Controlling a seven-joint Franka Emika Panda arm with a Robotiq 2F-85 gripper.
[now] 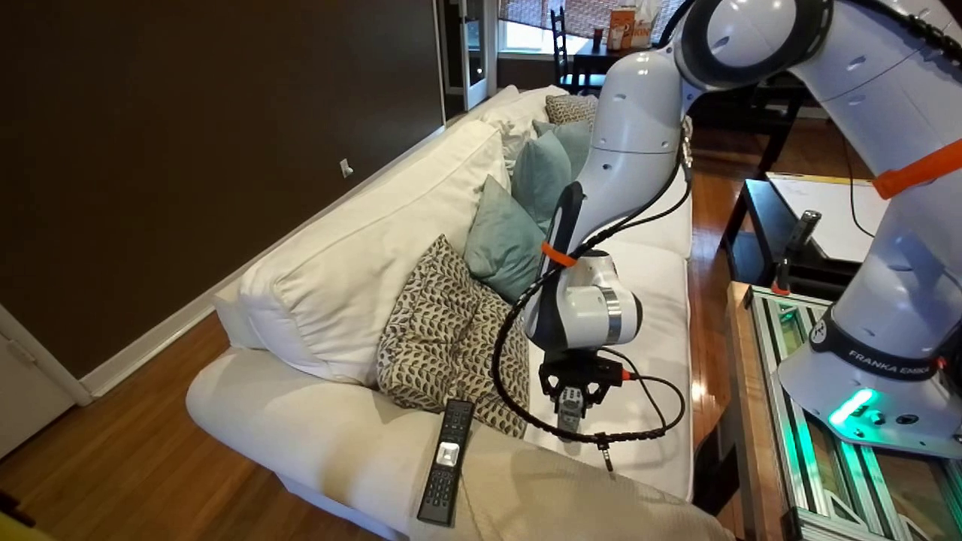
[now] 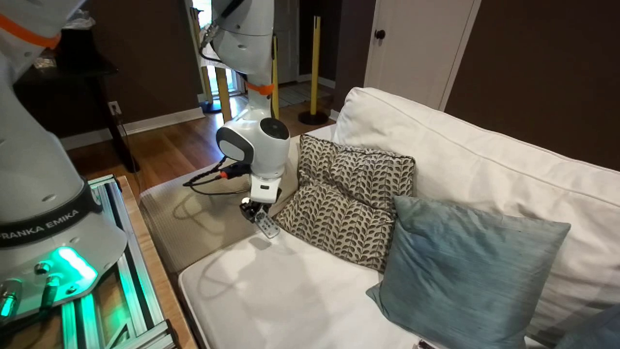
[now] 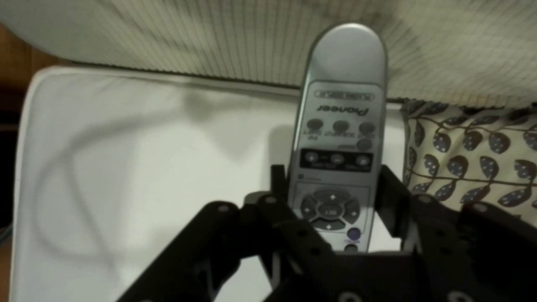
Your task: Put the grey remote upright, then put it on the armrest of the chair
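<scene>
The grey remote (image 3: 344, 121) is gripped across its sides by my gripper (image 3: 333, 184), its rounded end reaching out past the fingers in the wrist view. In an exterior view the grey remote (image 2: 268, 226) slants downward from the gripper (image 2: 259, 211), and its shadow falls on the seat cushion beneath. It appears to hang just above that cushion, beside the armrest. The sofa's armrest (image 1: 338, 432) is a white padded roll, partly draped with a beige ribbed cover. Part of the grey remote's near end is hidden behind the gripper in the wrist view.
A longer black remote (image 1: 445, 466) lies on the armrest. A leaf-patterned pillow (image 2: 339, 203) leans close to the gripper, and a blue-green pillow (image 2: 470, 271) is farther along the seat cushion (image 2: 290, 295). A cable loop (image 1: 518, 406) hangs around the wrist.
</scene>
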